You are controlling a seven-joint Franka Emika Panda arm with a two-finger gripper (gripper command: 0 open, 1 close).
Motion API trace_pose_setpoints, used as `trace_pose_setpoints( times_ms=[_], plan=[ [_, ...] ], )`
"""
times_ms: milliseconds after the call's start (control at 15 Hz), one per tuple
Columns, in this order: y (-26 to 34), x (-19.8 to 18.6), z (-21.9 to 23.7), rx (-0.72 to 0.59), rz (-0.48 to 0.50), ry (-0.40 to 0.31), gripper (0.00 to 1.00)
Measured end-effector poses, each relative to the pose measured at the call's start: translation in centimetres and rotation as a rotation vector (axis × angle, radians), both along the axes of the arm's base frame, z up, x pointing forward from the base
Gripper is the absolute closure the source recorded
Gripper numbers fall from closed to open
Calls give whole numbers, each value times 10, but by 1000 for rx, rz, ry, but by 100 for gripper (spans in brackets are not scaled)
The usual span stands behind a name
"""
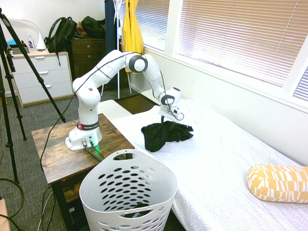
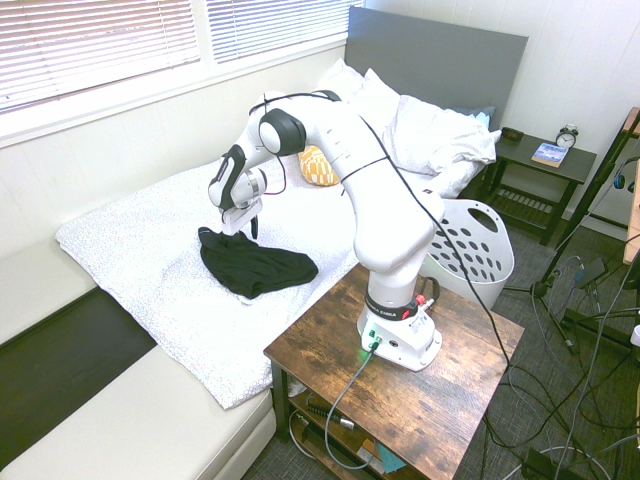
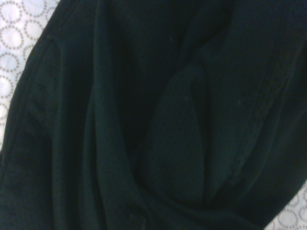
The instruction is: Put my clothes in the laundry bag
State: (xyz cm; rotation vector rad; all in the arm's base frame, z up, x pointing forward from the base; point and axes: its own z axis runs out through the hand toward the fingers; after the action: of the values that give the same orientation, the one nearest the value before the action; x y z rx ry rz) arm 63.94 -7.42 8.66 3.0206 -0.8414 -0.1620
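The black garment (image 1: 163, 134) lies crumpled in a loose heap on the white bedspread (image 1: 226, 163), near the edge of the bed that faces the wooden stand, and nearer the foot end of that edge. It is not spread flat: folds and ridges stand up across it, and one lobe trails toward the bed's edge. The gripper (image 2: 241, 226) points straight down over the end of the heap that lies farther from the stand, close above the cloth or just touching it; its fingers stand apart and hold nothing. In the wrist view the black fabric (image 3: 158, 124) fills nearly the whole picture, with deep creases and a seam line, and only slivers of the dotted bedspread show at the corners.

The garment looks light, soft and limp, so it should drape and stretch out below any grip rather than keep its shape. A raised fold near the middle of the heap seems the best place to pinch, since a thick bunch between the fingers is less likely to slip than a single thin layer at the hem. The white laundry basket (image 1: 127, 192) stands on the floor beside the stand, well apart from the garment, with something dark at its bottom.
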Motion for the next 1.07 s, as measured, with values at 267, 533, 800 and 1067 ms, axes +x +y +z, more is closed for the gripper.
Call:
trace_pose_setpoints(
  times_ms=[267,533,800,1067],
  plan=[
    [7,16,-19,19,37,46,0],
    [12,24,-27,120,43,95,0],
    [3,20,-34,142,58,118,0],
    [12,14,-41,197,79,160,0]
  ],
)
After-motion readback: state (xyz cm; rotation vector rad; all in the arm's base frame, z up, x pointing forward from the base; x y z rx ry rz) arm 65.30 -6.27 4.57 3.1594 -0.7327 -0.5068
